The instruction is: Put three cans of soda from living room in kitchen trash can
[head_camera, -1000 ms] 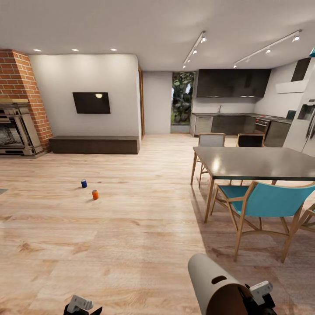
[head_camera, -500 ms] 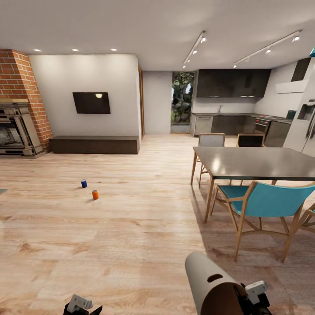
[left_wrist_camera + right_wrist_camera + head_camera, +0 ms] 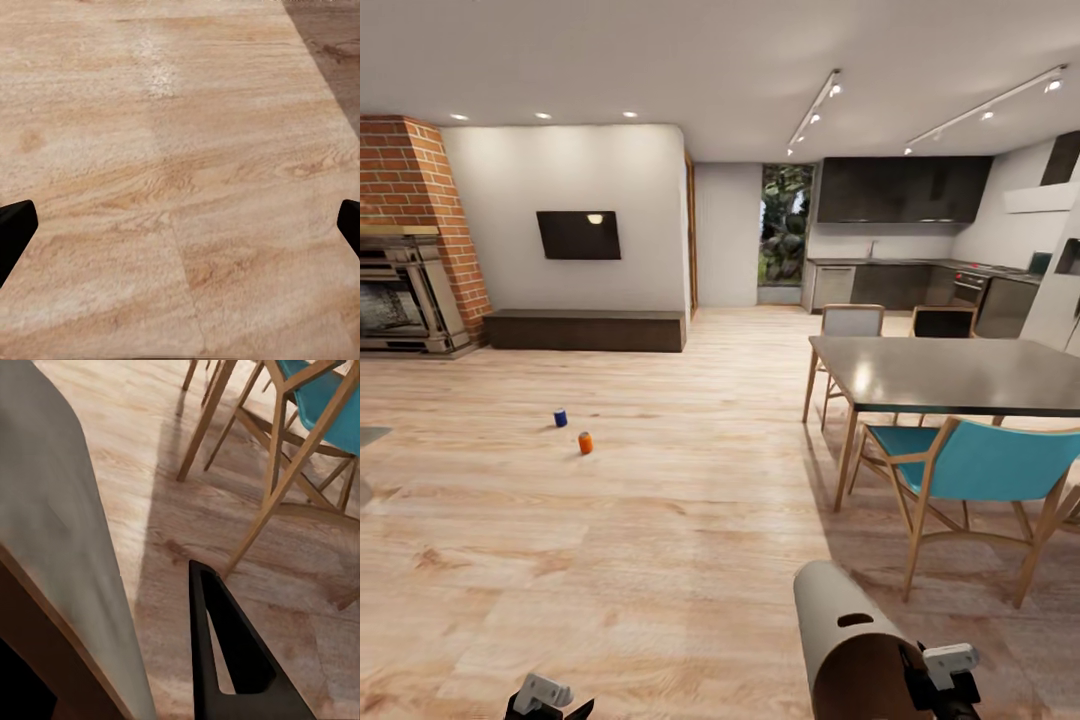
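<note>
Two cans of soda stand on the living room's wood floor: a dark blue can [image 3: 561, 418] and an orange can [image 3: 586, 443] just in front of it, both far ahead and to my left. The tash can [image 3: 850, 640] lies tilted at the lower right, its brown inside facing me. My right gripper [image 3: 938, 683] is shut on its rim. In the right wrist view, the bin's grey wall [image 3: 52, 540] runs beside one black finger [image 3: 225, 660]. My left gripper [image 3: 180, 225] hangs open over bare floor, low at my left [image 3: 550, 700]. The kitchen [image 3: 900, 190] lies at the back right.
A dark dining table [image 3: 950, 372] with a teal chair [image 3: 970, 465] and two further chairs stands on the right. The brick fireplace [image 3: 410, 250], black TV [image 3: 578, 235] and low dark bench [image 3: 585, 330] line the far left wall. Wood floor [image 3: 690, 520] stretches between me and the cans.
The whole picture has slid slightly to the right, so the camera has moved. The bin in my right gripper has shifted a little in the view. The cans stand as before.
</note>
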